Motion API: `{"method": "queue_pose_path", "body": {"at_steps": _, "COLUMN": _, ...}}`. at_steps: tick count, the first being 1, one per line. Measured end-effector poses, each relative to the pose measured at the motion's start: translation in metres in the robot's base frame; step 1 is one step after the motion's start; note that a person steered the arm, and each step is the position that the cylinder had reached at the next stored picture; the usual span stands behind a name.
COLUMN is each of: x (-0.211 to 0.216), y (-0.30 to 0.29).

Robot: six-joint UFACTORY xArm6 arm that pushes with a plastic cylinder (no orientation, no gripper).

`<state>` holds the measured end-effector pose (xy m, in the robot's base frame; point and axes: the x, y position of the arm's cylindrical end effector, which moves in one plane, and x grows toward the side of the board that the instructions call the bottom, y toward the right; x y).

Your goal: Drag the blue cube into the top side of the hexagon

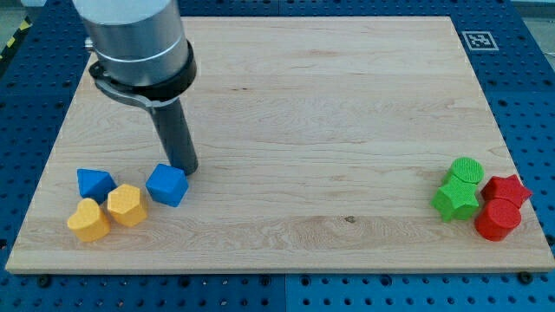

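Resting on the wooden board (286,104) near its bottom left corner, the blue cube (166,185) sits tilted, one corner toward the view's bottom. The rod's lower end, my tip (186,170), stands against the cube's upper right side, touching it or very nearly so; contact cannot be confirmed. The arm carries no claw, only the straight dark rod, so there is nothing spread, pressed together or pinching anything. The grey arm housing (137,43) above the rod covers part of the board's top left corner.

Yellow hexagon (127,205) lies just beside the cube, toward the view's left and slightly lower; a narrow gap or light contact, cannot tell which. The cube is at the hexagon's right, not above it. Yellow heart-like block (88,219) touches the hexagon on its lower left. Blue triangular block (94,183) sits just above those two, close to the left edge.

Near the bottom right corner, a tight cluster: green cylinder (466,170) at top, green star (457,198) below it, red star (506,189) to the right, red cylinder (498,218) lowest. Well apart from the cube.

A printed marker tag (479,40) lies off the board's top right corner, on the blue perforated table (529,87).
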<state>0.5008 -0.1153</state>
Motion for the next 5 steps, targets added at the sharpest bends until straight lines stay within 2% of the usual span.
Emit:
{"method": "queue_pose_path", "body": {"at_steps": 1, "x": 0.01, "y": 0.016}}
{"method": "queue_pose_path", "body": {"at_steps": 3, "x": 0.027, "y": 0.012}}
{"method": "queue_pose_path", "body": {"at_steps": 5, "x": 0.027, "y": -0.029}}
